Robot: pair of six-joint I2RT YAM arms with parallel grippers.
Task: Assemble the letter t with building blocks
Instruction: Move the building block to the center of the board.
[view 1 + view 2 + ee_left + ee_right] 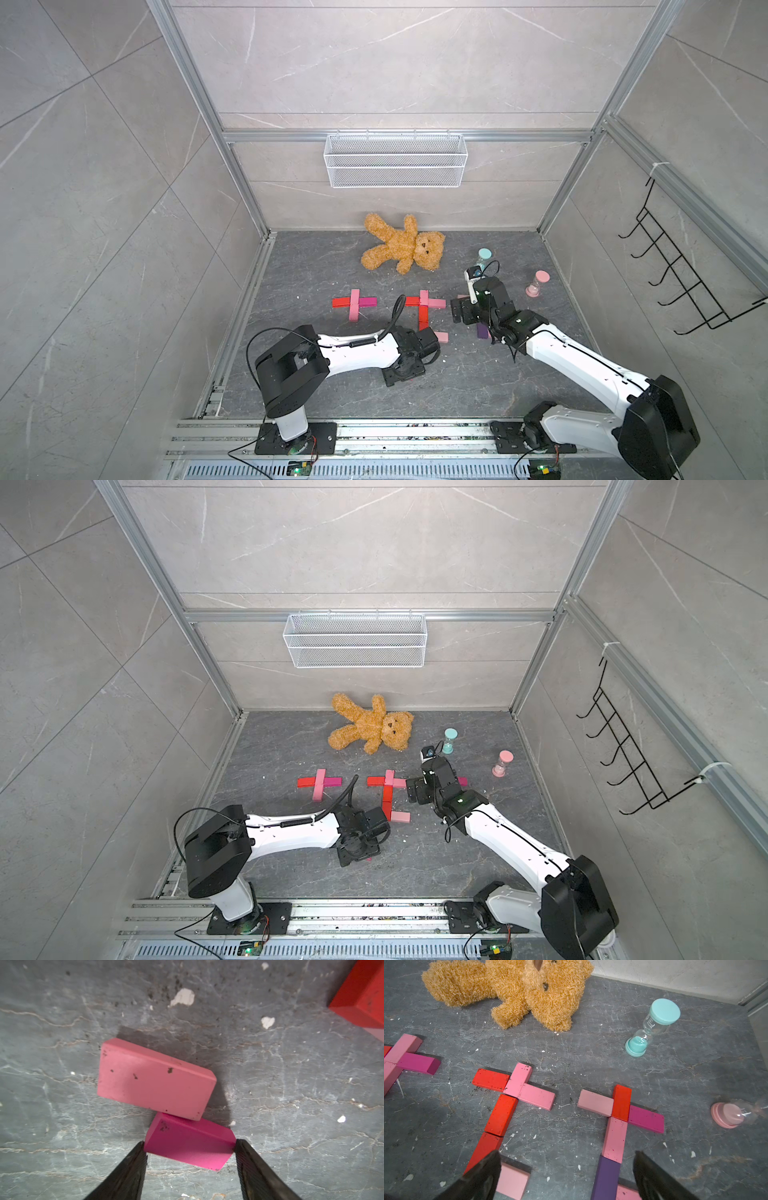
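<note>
Mid-pickup, my left gripper (190,1141) is still part open around the magenta block (193,1152) just beside the light pink block (153,1078), my right gripper (566,1153) gapes empty; next I should close the left fingers on it.

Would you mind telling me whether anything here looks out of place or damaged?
Yes. One red crossbar block is scuffed black along its edges, and white flecks litter the table. A teddy bear lies sprawled at the table's far side, which seems unrelated to the building work.
</note>
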